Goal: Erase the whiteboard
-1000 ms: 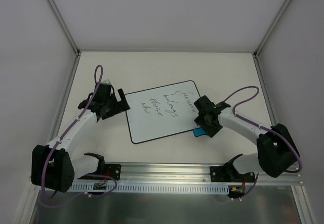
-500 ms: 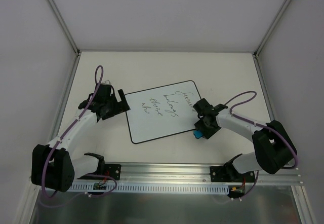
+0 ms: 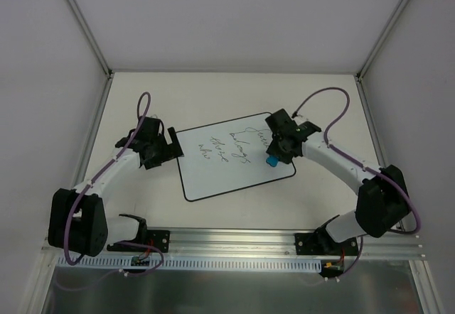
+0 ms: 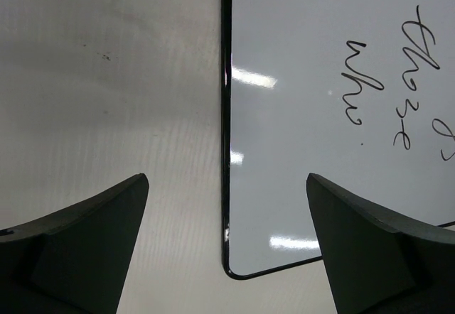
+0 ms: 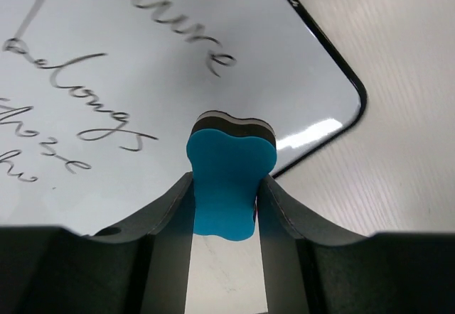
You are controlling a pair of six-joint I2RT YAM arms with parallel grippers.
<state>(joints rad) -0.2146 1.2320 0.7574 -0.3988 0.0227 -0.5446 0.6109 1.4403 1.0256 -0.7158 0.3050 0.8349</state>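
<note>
The whiteboard (image 3: 227, 168) lies flat on the table, white with a thin black border and dark handwriting across its upper half. It also shows in the left wrist view (image 4: 320, 150) and the right wrist view (image 5: 142, 65). My right gripper (image 3: 274, 156) is shut on the blue eraser (image 5: 231, 179), held over the board's right part near the writing; the eraser shows as a blue spot in the top view (image 3: 272, 161). My left gripper (image 4: 226, 246) is open, its jaws either side of the board's left edge near a corner, at the board's left end (image 3: 173, 143).
Grey walls with metal posts (image 3: 82, 26) enclose the pale table (image 3: 213, 94). A metal rail (image 3: 234, 246) with the arm bases runs along the near edge.
My right gripper has lifted the blue eraser from beside the board's lower right corner and moved it up and left over the board's right part. The left gripper has hardly moved.
</note>
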